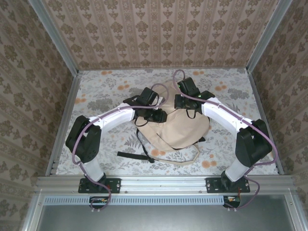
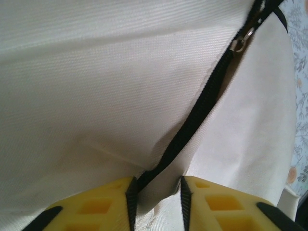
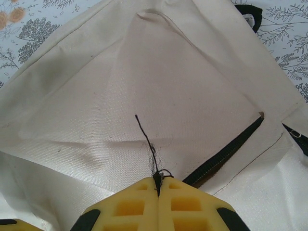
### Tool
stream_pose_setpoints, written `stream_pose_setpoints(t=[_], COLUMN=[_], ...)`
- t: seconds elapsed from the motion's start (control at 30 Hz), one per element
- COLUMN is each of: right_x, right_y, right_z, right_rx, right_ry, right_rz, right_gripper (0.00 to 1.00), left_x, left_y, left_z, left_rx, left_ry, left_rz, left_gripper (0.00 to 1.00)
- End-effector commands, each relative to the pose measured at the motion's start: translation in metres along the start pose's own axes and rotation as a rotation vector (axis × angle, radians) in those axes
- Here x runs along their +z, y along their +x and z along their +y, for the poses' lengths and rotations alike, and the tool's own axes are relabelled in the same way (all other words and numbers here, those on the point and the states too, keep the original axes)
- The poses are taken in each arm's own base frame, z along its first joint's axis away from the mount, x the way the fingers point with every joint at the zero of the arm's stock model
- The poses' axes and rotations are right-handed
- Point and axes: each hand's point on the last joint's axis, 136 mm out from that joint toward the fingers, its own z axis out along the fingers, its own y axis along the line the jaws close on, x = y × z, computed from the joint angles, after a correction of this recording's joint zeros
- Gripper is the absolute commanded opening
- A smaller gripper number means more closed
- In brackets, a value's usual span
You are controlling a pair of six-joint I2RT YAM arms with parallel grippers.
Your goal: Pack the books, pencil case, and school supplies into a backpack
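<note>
The cream-beige backpack (image 1: 180,132) lies flat in the middle of the table, and both arms reach over its far end. My left gripper (image 1: 156,115) (image 2: 158,185) is closing on a fold of the backpack's canvas (image 2: 96,96) with the black zipper tape (image 2: 202,106) running through it. A metal slider (image 2: 239,43) sits further up that zipper. My right gripper (image 1: 185,103) (image 3: 158,179) is shut on a small dark zipper pull; a black thread (image 3: 144,134) sticks out from its tips over the pocket panel (image 3: 144,82). The books, pencil case and school supplies are out of view.
The floral tabletop (image 1: 231,86) surrounds the bag, with patterned walls on three sides. A black strap (image 1: 130,154) and a beige strap (image 1: 185,162) trail toward the near metal rail (image 1: 163,182). A second black zipper line (image 3: 226,151) runs to the right of my right fingers.
</note>
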Motion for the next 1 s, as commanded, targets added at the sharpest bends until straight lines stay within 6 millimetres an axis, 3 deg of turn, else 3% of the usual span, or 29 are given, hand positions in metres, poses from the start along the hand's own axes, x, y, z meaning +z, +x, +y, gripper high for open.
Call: stream_pose_setpoints(t=[0.0,0.07,0.2,0.37,0.57,0.77,0.97], right_x=[-0.009,-0.009,-0.009,-0.009,-0.017,-0.026,-0.018], right_y=[-0.009,-0.01,-0.011,-0.016,-0.023,-0.034,-0.045], right_z=[0.002,0.002,0.0,-0.014,-0.047,-0.064,-0.085], right_rx=[0.024,0.024,0.031,0.039,0.085,0.077,0.079], right_ry=[-0.024,-0.022,-0.015,0.042,0.19,0.285,0.353], right_rz=[-0.032,-0.032,-0.036,-0.054,-0.063,-0.1,-0.112], right_gripper=[0.0,0.0,0.0,0.0,0.0,0.0,0.0], left_x=[0.004,0.005,0.007,-0.002,-0.019,-0.025,-0.032], left_y=[0.003,0.002,0.002,0.003,0.019,0.029,0.032], left_z=[-0.01,-0.01,-0.001,0.006,0.02,0.034,0.044], left_rx=[0.093,0.109,0.114,0.113,0.098,0.062,0.043], left_ry=[0.039,0.038,-0.011,-0.058,-0.112,-0.144,-0.169], left_rz=[0.044,0.044,0.05,0.041,0.057,0.062,0.06], left_gripper=[0.34,0.33,0.15,0.01,0.0,0.0,0.0])
